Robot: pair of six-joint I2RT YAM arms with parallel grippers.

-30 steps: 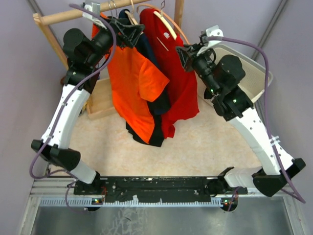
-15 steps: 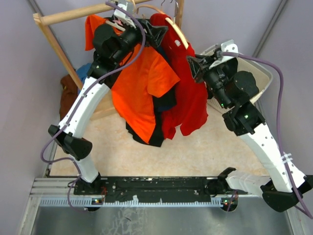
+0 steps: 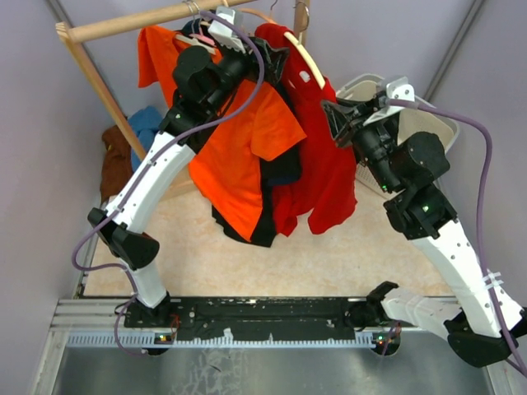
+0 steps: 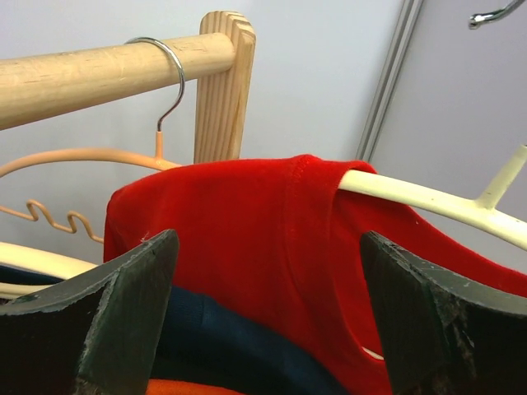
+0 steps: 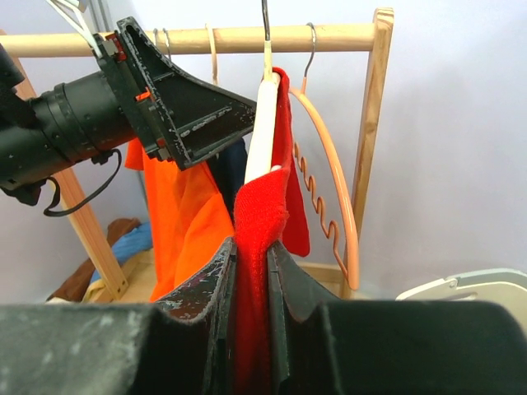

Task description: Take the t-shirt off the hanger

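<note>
A red t-shirt (image 3: pixel 317 164) is on a cream hanger (image 3: pixel 306 62) that is off the wooden rail (image 3: pixel 123 25). My right gripper (image 3: pixel 333 119) is shut on a fold of the red t-shirt (image 5: pixel 262 247), pulling it off to the right; the cream hanger (image 5: pixel 262 123) stands just above its jaws. My left gripper (image 3: pixel 276 62) is open up by the hanger's top, its fingers (image 4: pixel 132 304) either side of the red t-shirt's collar (image 4: pixel 272 230), not touching. The cream hanger's arm (image 4: pixel 428 202) pokes out of the collar.
An orange t-shirt (image 3: pixel 235 156) and a dark navy garment (image 3: pixel 276 177) hang beside the red one. An empty orange hanger (image 5: pixel 342 197) hangs near the rail's right post (image 5: pixel 375 99). A white basket (image 3: pixel 428 123) stands at right. Blue and brown clothes (image 3: pixel 136 140) lie at left.
Both arms have swung rightward. The left gripper has moved from the orange shirt's top to the red shirt's hanger. The right gripper has pulled the red shirt further right.
</note>
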